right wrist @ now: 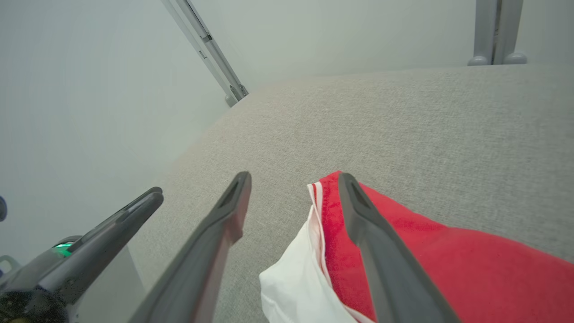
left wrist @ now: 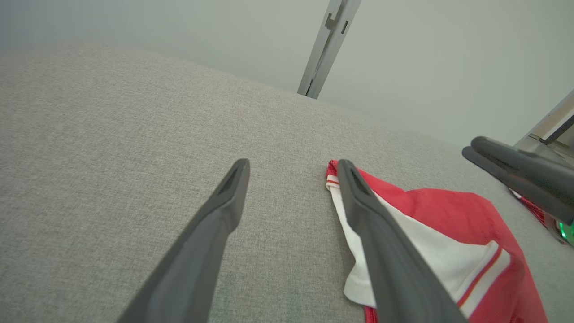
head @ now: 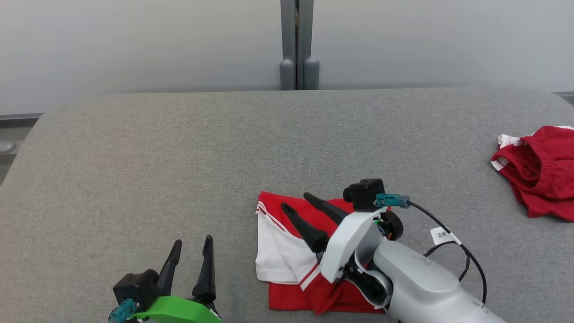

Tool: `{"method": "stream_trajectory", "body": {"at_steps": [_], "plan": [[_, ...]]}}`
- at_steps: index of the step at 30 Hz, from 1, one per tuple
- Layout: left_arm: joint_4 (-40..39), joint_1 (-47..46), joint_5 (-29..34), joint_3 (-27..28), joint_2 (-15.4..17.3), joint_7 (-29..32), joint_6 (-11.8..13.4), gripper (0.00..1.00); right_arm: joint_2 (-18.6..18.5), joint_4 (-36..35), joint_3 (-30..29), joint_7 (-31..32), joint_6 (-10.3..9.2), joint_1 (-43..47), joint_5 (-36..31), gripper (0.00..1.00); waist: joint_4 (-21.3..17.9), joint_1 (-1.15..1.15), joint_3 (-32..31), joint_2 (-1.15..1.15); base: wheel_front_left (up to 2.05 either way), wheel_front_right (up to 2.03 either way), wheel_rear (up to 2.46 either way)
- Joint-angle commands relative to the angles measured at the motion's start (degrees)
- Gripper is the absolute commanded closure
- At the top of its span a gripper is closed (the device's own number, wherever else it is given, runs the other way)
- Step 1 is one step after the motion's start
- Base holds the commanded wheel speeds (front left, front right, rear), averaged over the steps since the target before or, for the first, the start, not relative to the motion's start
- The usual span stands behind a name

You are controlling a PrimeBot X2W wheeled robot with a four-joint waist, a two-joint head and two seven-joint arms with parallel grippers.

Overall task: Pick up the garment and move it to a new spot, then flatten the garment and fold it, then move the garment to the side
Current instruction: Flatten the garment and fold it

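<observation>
The garment (head: 287, 262), red with white panels and stripes, lies folded on the grey padded table (head: 179, 157), near the front and slightly right of centre. My right gripper (head: 295, 200) stands open over its far left corner, fingers pointing up and to the left, holding nothing. The right wrist view has those fingers (right wrist: 294, 176) spread over the garment's (right wrist: 426, 260) red and white edge. My left gripper (head: 193, 240) is open at the lower left, over bare table left of the garment. From the left wrist, its fingers (left wrist: 292, 163) sit beside the garment (left wrist: 448, 215).
A second red garment (head: 542, 170) with white trim lies crumpled at the table's right edge. A grey post (head: 297, 45) rises behind the far edge against a pale wall. A black cable (head: 462, 251) runs along my right wrist.
</observation>
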Motion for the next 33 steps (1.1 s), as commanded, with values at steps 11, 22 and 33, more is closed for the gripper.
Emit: {"method": "stream_trajectory", "body": {"at_steps": [11, 22, 33], "plan": [[-0.5, 1.7, 1.5, -1.1, -0.3, -0.1, 0.3, 0.0, -0.3, 9.0, -19.1, -6.3, -0.01, 0.6, -28.4, 0.0, -3.1, 0.0, -1.3, 0.0, 0.0, 0.0, 0.0], [-2.4, 2.2, 2.5, 1.1, 0.5, -0.1, 0.8, 0.0, -0.2, -2.2, -36.4, -6.4, -0.01, 18.7, -47.6, 1.0, -2.5, 0.0, -0.9, 0.0, 0.0, 0.0, 0.0], [-3.4, 1.4, 2.8, 3.4, 1.3, -0.1, 0.6, 0.0, -0.3, -3.7, -31.5, -5.7, -0.02, 22.6, -44.3, 1.0, 0.1, 0.0, 0.3, 0.0, 0.0, 0.0, 0.0]]}}
